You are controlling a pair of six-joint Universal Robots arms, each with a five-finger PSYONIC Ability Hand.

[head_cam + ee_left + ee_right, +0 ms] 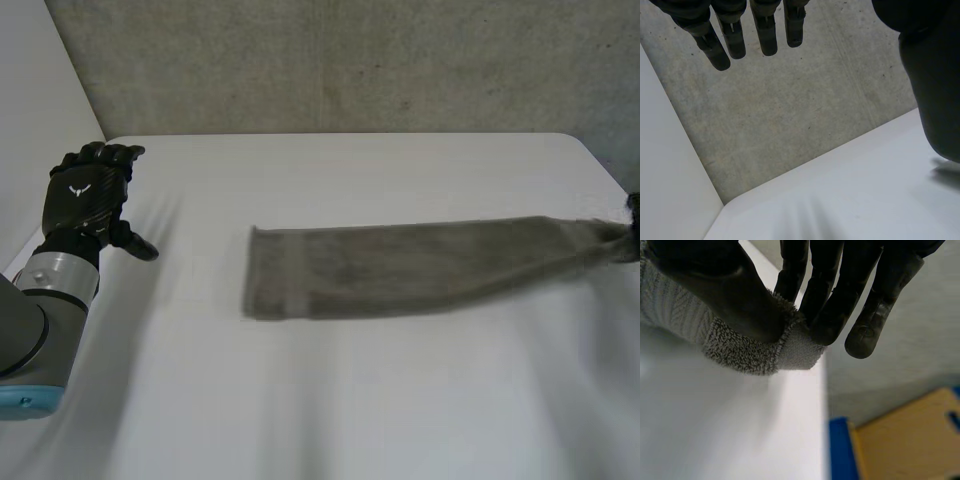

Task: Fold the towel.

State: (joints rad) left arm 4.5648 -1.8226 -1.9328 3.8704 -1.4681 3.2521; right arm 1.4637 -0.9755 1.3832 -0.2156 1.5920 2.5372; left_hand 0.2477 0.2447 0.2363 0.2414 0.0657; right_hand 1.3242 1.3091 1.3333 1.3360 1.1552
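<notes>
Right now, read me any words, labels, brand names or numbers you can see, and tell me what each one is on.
There are no readable words or numbers.
The back of the left hand carries a white winged emblem, a sign with no letters.
The towel shows a woven band near one end but no label or print.
The table has no markings.
</notes>
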